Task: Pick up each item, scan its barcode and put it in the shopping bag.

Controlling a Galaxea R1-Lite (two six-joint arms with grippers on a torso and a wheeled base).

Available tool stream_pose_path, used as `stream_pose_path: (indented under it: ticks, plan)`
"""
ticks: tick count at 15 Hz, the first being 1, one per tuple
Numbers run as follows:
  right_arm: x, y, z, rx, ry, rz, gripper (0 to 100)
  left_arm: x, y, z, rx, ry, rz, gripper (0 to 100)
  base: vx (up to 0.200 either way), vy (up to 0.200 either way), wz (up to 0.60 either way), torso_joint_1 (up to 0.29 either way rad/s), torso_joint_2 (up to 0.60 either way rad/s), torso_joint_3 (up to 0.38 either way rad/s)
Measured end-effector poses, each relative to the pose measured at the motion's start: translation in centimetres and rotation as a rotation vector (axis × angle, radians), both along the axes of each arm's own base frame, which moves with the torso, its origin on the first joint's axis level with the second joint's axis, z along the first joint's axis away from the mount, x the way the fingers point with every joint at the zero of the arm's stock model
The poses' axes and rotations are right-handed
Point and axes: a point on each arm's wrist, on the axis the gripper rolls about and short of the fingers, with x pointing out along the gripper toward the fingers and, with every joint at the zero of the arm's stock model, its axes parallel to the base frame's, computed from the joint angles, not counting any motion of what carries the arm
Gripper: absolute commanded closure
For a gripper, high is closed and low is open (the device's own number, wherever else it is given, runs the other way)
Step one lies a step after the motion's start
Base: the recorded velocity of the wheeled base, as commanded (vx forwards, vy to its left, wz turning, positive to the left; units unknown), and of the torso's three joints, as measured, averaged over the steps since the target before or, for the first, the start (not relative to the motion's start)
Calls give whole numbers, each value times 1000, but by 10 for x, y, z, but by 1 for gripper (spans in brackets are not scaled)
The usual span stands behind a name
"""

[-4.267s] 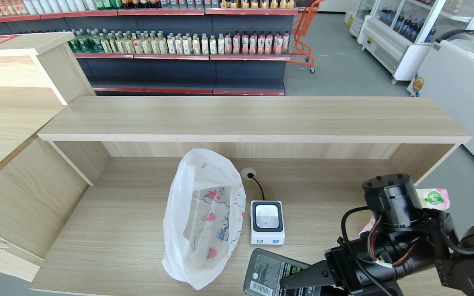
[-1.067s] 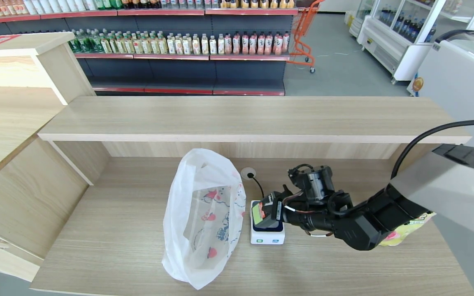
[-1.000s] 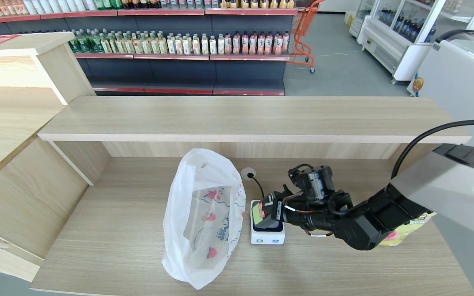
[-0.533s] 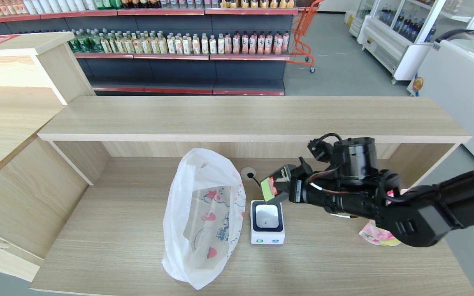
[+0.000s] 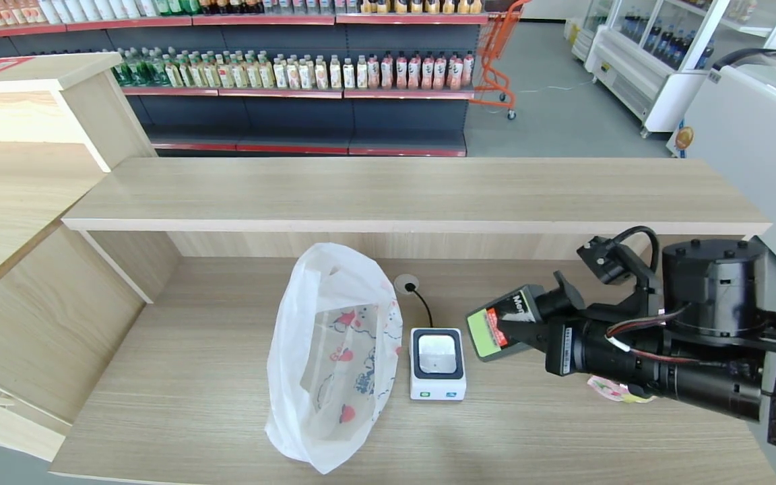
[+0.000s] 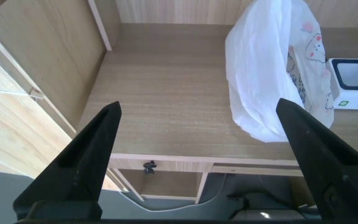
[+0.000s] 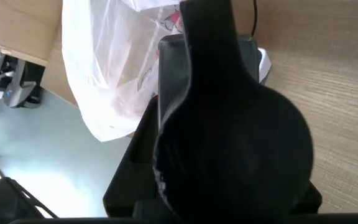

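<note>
Right arm is backing off from the scanner (image 5: 437,364): 1.1 s ago it was holding the box (image 5: 496,327) right over the scan window, now the box is hanging in the air to the scanner's right, tilted, green face toward the shopping bag (image 5: 334,350).

Right end effector (image 5: 526,322) is clamping the box, 1 finger above and 1 below. Left end effector (image 6: 197,109) is sitting wide open and gripping nothing, off to the left of the bag and looking down on the table (image 5: 192,377).

Progress, as I'm reading it:
- Box: picked, but the scan pass isn't looking done yet, and nothing is confirming a read. Bagging is still pending.
- Bag is standing upright just left of the scanner with its mouth up. Something patterned is showing through the plastic, but I'm not able to tell whether that's an item or the bag's own print.
- 1 pink and yellow packet (image 5: 613,389) is lying on the table under the right arm, mostly hidden. It's still needing pick, scan and bag.

So at least 1 scan and drop-off plus 1 full cycle is remaining.
</note>
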Motion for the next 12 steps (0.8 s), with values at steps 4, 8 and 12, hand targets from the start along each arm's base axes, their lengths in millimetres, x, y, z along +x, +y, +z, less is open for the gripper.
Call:
stream_pose_path:
  ticks: [4,8,12]
  plan:
    - [-4,-2,3,81,52,-33,100,0,0,0,-1,0,0,0,0,150,0,-3,-2,4]
    - [-8,3,-3,82,82,-18,100,0,0,0,-2,0,0,0,0,150,0,11,5,3]
    - [3,12,-20,45,136,-20,100,0,0,0,-2,0,0,0,0,0,0,0,0,0]
